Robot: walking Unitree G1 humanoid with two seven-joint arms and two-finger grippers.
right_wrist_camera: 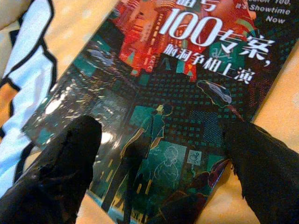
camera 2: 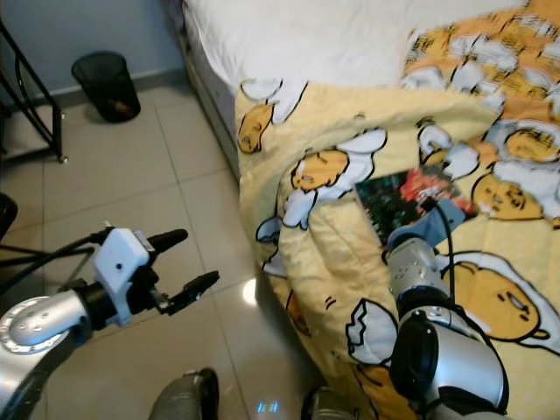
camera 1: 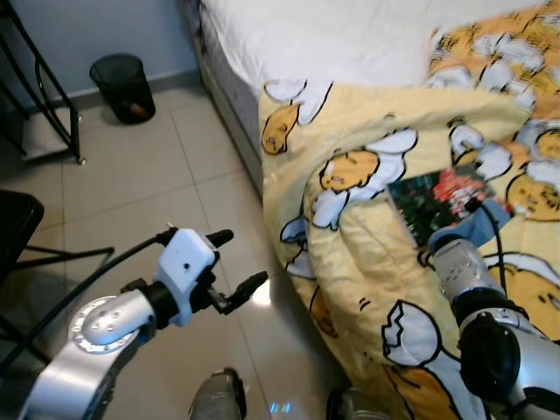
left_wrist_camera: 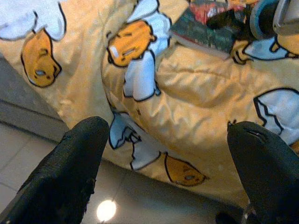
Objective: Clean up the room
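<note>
From the head cameras, we are looking down at a bed [camera 1: 289, 35] with a white sheet and a yellow quilt [camera 1: 367, 289] printed with egg cartoons that hangs over the bed's near corner toward the tiled floor [camera 1: 131, 175]. A magazine [camera 1: 437, 199] lies flat on the quilt, well in from the quilt's hanging edge, and our right gripper [camera 2: 418, 208] reaches in over it from the near side. Our left gripper [camera 1: 241, 262] hangs over the floor just off the quilt's hanging edge, its two black fingers spread apart with nothing between them. Far from the bed's corner, by the wall, stands a black mesh bin [camera 1: 124, 86], with a black metal frame [camera 1: 52, 96] beside it. From the left wrist, we see both fingertips [left_wrist_camera: 70, 172] wide apart against the draped quilt, with the magazine [left_wrist_camera: 205, 28] beyond them on top. From the right wrist, the magazine's dark cover [right_wrist_camera: 168, 116] with red and teal artwork and large white lettering sits right under us; the two fingertips [right_wrist_camera: 60, 163] stand wide apart, both over the cover, gripping nothing, and whether they touch the cover we cannot tell.
</note>
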